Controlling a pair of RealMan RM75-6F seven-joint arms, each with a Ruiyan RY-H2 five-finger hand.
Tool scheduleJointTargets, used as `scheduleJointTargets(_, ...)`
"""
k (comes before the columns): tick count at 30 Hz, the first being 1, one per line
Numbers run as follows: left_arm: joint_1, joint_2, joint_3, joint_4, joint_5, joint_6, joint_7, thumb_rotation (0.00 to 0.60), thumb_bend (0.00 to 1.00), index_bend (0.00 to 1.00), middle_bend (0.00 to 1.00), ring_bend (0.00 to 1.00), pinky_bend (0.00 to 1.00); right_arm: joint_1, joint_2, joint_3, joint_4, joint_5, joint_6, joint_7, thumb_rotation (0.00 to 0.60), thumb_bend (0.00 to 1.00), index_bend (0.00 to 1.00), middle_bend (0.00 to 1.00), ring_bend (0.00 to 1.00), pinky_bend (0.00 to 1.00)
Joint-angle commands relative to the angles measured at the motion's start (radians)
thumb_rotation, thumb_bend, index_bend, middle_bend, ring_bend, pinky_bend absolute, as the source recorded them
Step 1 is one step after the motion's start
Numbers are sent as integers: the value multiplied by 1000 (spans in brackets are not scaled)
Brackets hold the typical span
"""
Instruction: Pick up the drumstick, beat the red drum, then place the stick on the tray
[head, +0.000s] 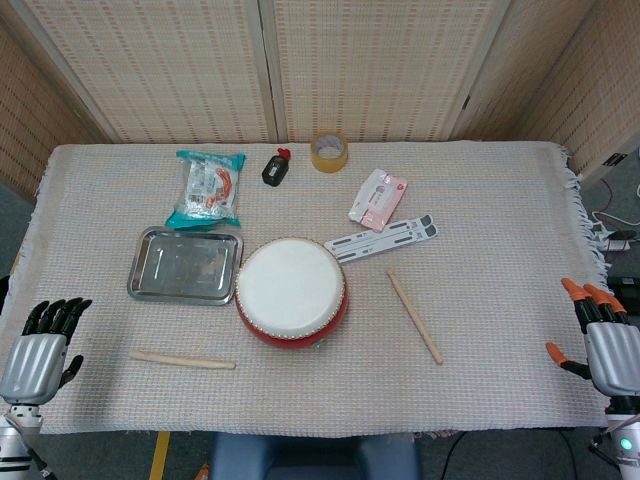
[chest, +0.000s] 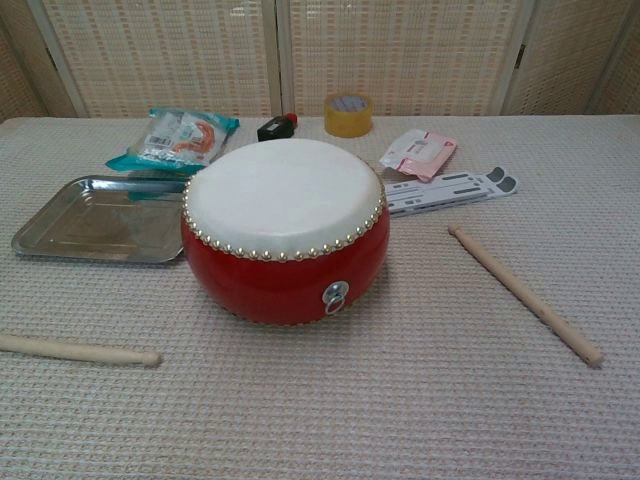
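A red drum (head: 291, 292) (chest: 286, 227) with a white skin stands at the table's middle. One wooden drumstick (head: 182, 359) (chest: 78, 349) lies to its front left, a second drumstick (head: 415, 316) (chest: 524, 292) lies to its right. A metal tray (head: 186, 264) (chest: 95, 219) sits left of the drum. My left hand (head: 42, 345) hangs at the table's left front edge, fingers apart and holding nothing. My right hand (head: 604, 341) is at the right front edge, also holding nothing, orange fingertips spread. Neither hand shows in the chest view.
Behind the drum lie a snack packet (head: 208, 187) (chest: 173, 137), a black and red small object (head: 276, 167), a tape roll (head: 329, 151) (chest: 347, 114), a pink and white pack (head: 377, 198) (chest: 419, 152) and a grey folded stand (head: 381, 239) (chest: 450, 189). Wicker screens close off the back.
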Motion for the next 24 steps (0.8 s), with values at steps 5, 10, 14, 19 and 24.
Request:
scheduleJointTargets(5, 4, -3, -5, -9, 0, 15, 20, 600, 231, 158, 134, 107, 93, 3, 2, -1, 3, -8, -3, 15, 600, 225, 33, 138, 22, 131)
scheduleJointTargets(10, 13, 7, -1, -18, 6, 29, 16, 600, 228, 168, 136, 110, 93, -2, 7, -6, 7, -21, 6, 24, 600, 224, 33, 138, 22, 131)
scheduleJointTargets(14, 13, 12, 2, -22, 18, 29, 1, 600, 260, 198, 141, 110, 93, -8, 14, -9, 9, -32, 20, 29, 600, 224, 33, 138, 22, 131)
scheduleJointTargets(19, -20, 23, 9, -17, 53, -16, -22, 600, 322, 262, 147, 111, 93, -11, 24, -9, 3, -43, 32, 26, 600, 224, 33, 138, 22, 131)
scheduleJointTargets(24, -66, 29, 17, -25, 85, -83, -47, 600, 359, 326, 174, 121, 93, -12, 35, -6, -5, -49, 40, 21, 600, 225, 33, 138, 22, 131)
